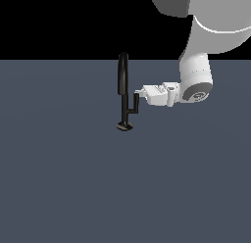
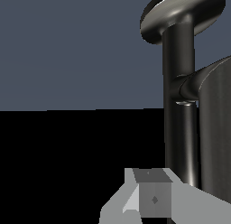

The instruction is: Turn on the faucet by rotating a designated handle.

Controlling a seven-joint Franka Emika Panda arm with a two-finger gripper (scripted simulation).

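Near ground: I am looking at bare grey bench (image 1: 63, 188), nothing lying on it in front of the fixture.

Mid-scene: I am seeing one faucet (image 1: 123, 80) standing upright, its small round base (image 1: 125, 126) sitting on the bench near the middle of the exterior view. One handle (image 1: 134, 104) is branching off the stem toward the exterior view's right, then turning upward in a short L. One arm (image 1: 196, 80) is reaching in from the exterior view's right, held roughly level, with its one claw (image 1: 139, 92) at the top of the handle's upright leg.

Claw state: I am not getting a clear look at the jaws. The exterior view is too small, and the wrist view is showing only one pale finger (image 2: 151, 198) close to the dark stem (image 2: 180, 110). I cannot tell how wide the claw is standing, nor whether it is touching or gripping the handle.

Step in hand, my judgement: I am treating this as the contact phase before the turn. Doing it well is meaning pressing on the lever's upright tip, far from the stem for leverage, sweeping in an arc around the stem, and avoiding pushing straight into the tall spout.

Far: black backdrop only.

Count: one faucet, one handle, one arm, one claw.
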